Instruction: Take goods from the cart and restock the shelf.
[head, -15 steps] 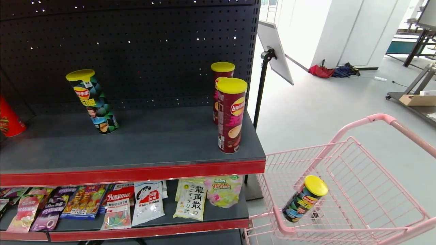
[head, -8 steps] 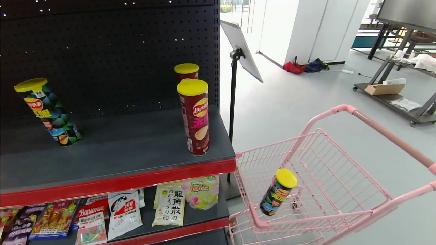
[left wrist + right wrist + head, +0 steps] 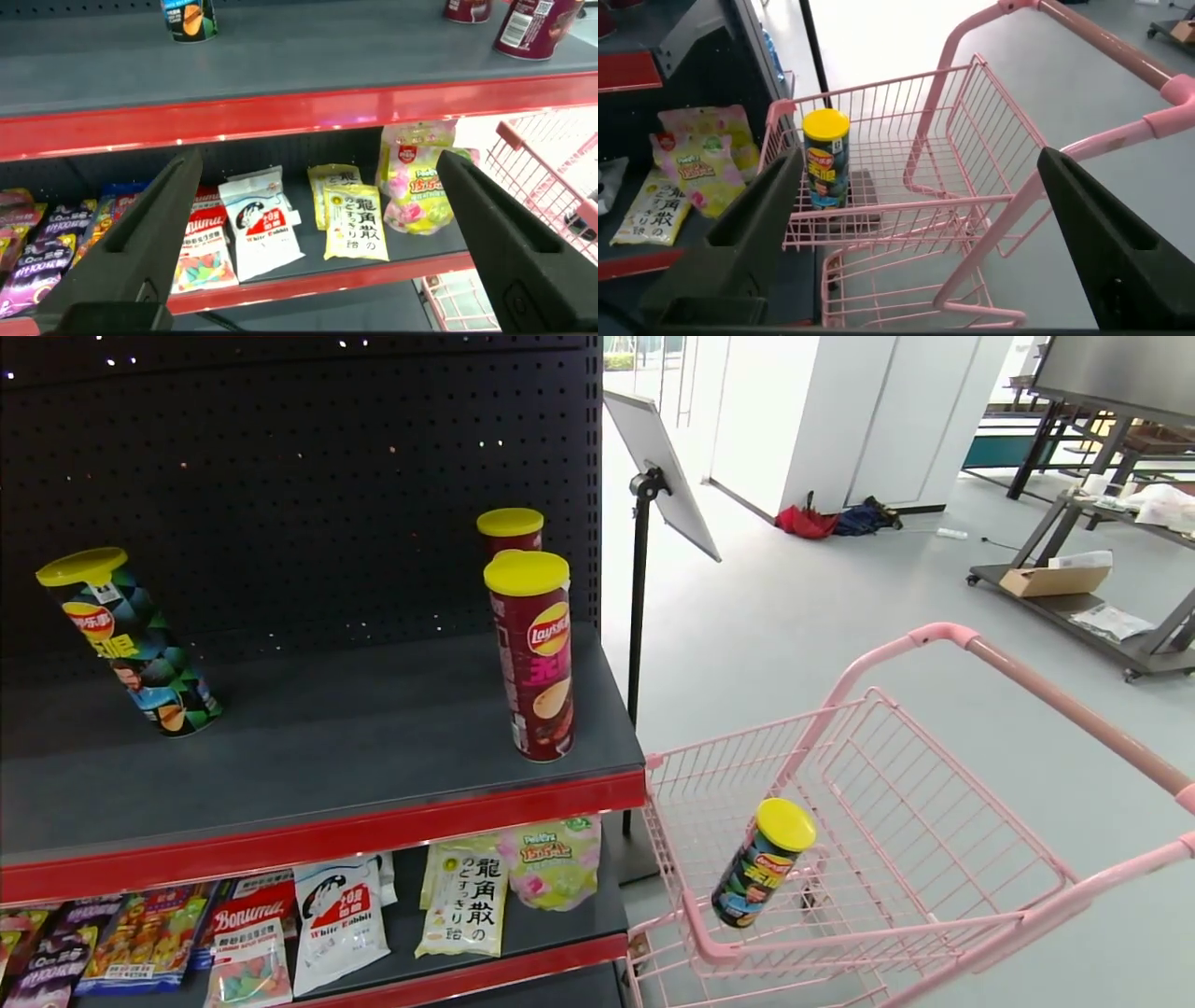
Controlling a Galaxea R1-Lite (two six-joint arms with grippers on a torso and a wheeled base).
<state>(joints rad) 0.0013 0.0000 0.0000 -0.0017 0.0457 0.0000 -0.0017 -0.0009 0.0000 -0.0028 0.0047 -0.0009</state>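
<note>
Pink wire cart point(image 3: 938, 635) holds one yellow-lidded cylindrical can point(image 3: 826, 159). The right gripper point(image 3: 920, 154) points nearly level toward it, spread wide. The left gripper point(image 3: 318, 159), also wide, faces the shelf point(image 3: 280, 112) and its glossy snack bags point(image 3: 262, 224).

A pale grey floor point(image 3: 794, 644) runs back to a white wall point(image 3: 896, 411), bright with daylight from an opening beside it. A tilted white board point(image 3: 661, 467) stands on a black pole. At the wall's foot lie red and dark bundles point(image 3: 836, 518) (umbrellas, perhaps). Far right, a low wheeled rack point(image 3: 1046, 602) bears a cardboard box point(image 3: 1050, 581).
</note>
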